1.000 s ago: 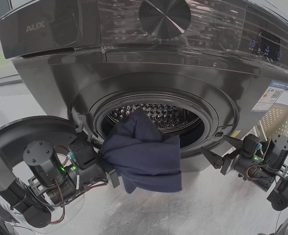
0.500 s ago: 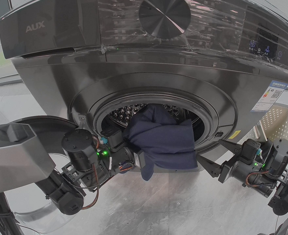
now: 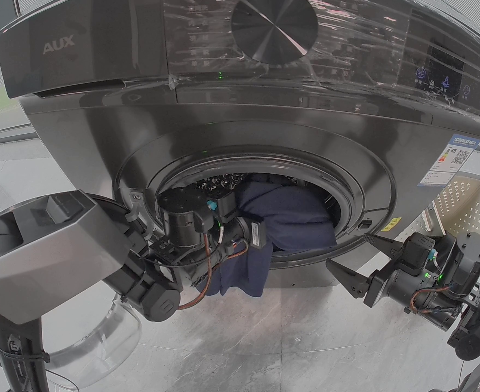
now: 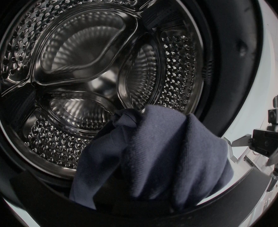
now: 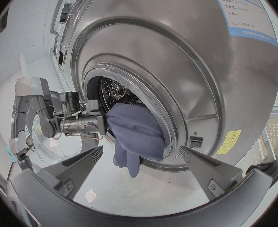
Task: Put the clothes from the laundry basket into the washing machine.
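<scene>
Clamps navy garment (image 3: 294, 219) in left gripper (image 3: 263, 234) at the washing machine (image 3: 87, 137) opening, half in, tail over the lower rim (image 3: 316, 259).
Risks spilling it onto the floor if let go this shallow, or snagging the tail on the rim. Holds right gripper (image 3: 347, 250) spread and empty off the rim's right side, before the laundry basket (image 3: 468, 202); open door (image 3: 93, 349) close under the left arm.

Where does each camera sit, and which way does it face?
Head view: on the head, facing down at the washing machine; left gripper at its opening, right gripper open alongside.
Left wrist view: on the left wrist, facing into the drum over the navy garment.
Right wrist view: on the right wrist, facing the machine's front between its own fingers.
All three share the garment at the door opening.
</scene>
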`<state>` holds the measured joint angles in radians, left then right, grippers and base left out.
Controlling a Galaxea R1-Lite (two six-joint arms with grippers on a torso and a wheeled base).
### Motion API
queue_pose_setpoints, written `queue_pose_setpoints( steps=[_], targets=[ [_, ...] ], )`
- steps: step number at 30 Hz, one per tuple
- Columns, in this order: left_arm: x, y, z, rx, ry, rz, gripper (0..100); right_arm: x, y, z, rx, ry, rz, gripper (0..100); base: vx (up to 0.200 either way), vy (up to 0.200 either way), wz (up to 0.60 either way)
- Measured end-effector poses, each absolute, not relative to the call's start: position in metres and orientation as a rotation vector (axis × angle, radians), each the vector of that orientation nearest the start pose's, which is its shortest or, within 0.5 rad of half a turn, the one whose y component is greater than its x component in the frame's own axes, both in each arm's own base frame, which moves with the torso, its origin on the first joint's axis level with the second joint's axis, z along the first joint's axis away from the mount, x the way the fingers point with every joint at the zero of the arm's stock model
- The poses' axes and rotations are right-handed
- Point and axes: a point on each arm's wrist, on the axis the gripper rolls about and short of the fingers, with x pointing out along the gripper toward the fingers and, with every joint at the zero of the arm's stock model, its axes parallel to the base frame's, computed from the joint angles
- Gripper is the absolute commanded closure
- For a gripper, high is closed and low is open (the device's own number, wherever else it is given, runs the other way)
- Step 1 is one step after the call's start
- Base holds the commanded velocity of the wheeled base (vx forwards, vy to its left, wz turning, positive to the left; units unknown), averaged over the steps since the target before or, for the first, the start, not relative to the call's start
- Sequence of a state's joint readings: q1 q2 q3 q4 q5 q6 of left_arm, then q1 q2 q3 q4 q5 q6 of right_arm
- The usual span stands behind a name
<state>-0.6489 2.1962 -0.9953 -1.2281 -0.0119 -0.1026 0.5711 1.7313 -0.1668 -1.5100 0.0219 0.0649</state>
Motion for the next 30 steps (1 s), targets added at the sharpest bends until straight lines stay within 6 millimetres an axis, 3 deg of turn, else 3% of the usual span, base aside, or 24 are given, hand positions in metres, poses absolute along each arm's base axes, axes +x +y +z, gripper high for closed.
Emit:
queue_pose_setpoints(
  steps=[15,30],
  targets=[
    [0.384,-0.267,0.095,-0.127,-0.038,-0.598,100,0.191,0.123,0.116,0.049,0.072,0.592,0,0.000,0.000,0.00],
    [0.439,-0.262,0.108,-0.179,-0.165,-0.384,100,0.190,0.123,0.116,0.049,0.074,0.592,0,0.000,0.000,0.00]
  ],
)
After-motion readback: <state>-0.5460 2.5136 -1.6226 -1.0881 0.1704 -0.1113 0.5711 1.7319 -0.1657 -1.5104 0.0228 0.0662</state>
